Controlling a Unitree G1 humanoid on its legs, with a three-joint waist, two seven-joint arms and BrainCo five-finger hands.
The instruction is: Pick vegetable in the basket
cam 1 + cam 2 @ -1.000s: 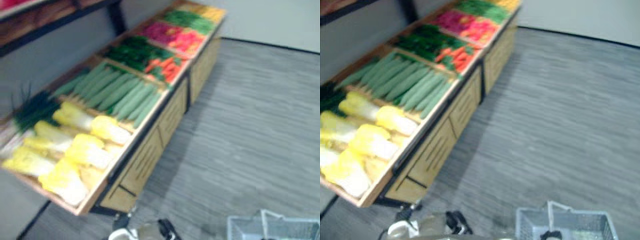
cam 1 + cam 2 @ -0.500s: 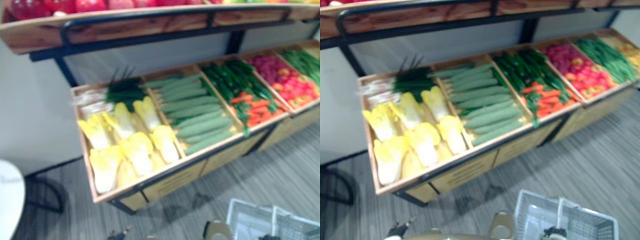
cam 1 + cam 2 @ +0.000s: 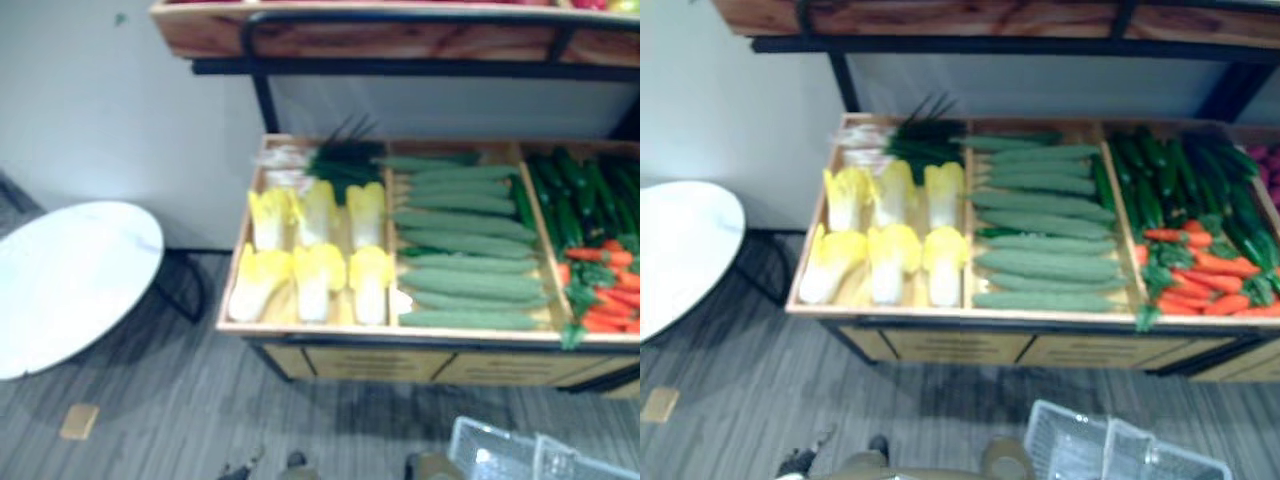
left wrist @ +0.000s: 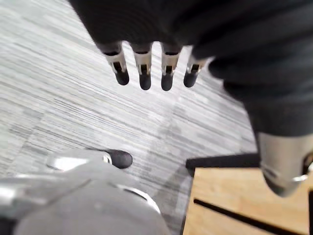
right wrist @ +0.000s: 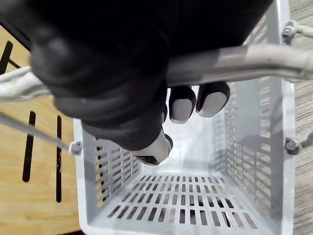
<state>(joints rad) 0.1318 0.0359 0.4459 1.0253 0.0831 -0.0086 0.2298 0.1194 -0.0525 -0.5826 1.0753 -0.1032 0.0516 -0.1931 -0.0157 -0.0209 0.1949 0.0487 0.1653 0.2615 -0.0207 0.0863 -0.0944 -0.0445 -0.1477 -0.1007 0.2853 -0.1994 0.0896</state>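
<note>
Right wrist view: I've got my right hand (image 5: 117, 73), fingers (image 5: 182, 104) clenched round the basket (image 5: 276, 147) handle (image 5: 234, 63). Left hand (image 4: 195, 29) hangs slack, fingers released, above the floor (image 4: 58, 98). Cucumbers (image 3: 1045, 240) lie on the counter (image 3: 960, 348) ahead.

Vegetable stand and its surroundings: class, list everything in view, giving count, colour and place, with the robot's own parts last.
Wooden vegetable stand: one, light brown, against the wall.
Napa cabbages: six, yellow-white, left compartment.
Spring onions: one bunch, dark green, behind the cabbages.
Long cucumbers: a pile, pale green, middle compartment.
Dark green vegetables: a pile, back of right compartment.
Carrots: a pile, orange, front of right compartment.
Round white table: one, left of the stand.
Grey slotted plastic basket: one, in front of the stand.
Left hand: one, fingers straight, over the grey floor.
Right hand: one, fingers curled round the basket's handle.
</note>
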